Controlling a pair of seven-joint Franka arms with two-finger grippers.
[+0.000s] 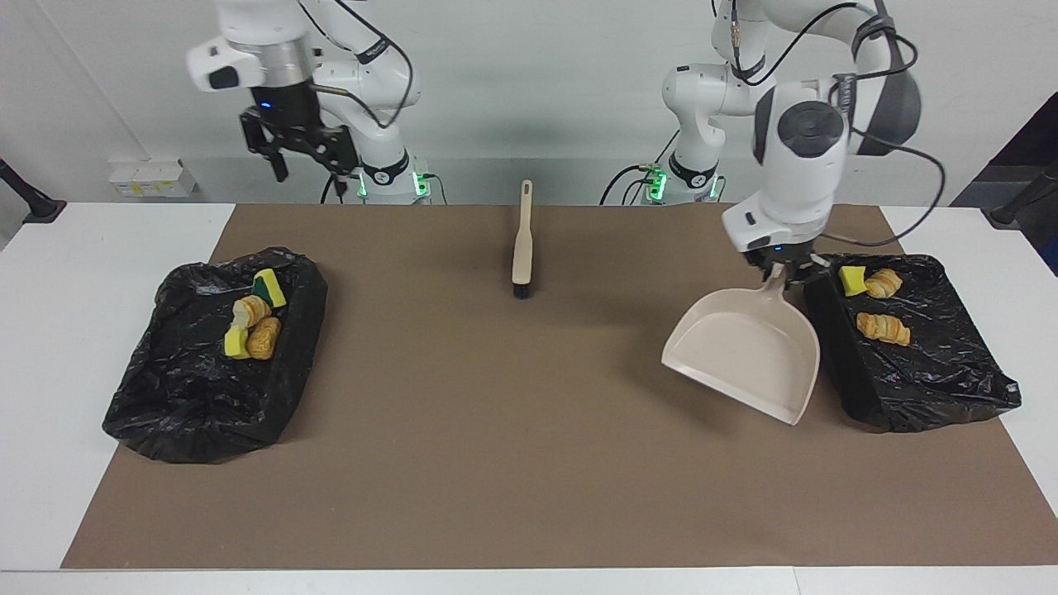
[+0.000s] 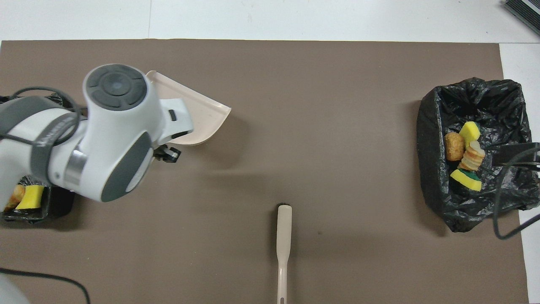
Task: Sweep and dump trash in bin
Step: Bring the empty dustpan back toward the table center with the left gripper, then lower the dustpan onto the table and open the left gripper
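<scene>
Facing view, left jaws [image 1: 779, 271] pinching beige dustpan [image 1: 744, 351] handle, right jaws [image 1: 304, 157] spread wide, holding nothing

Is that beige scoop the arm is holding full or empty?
Empty. The dustpan, hanging from the left gripper, shows only bare beige inside.

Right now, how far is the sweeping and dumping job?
Done: all trash lies in the two black bins, the mat looks swept. In hand: left gripper holds the empty dustpan. Left: set it down. Brush lies free; right gripper waits open.
</scene>
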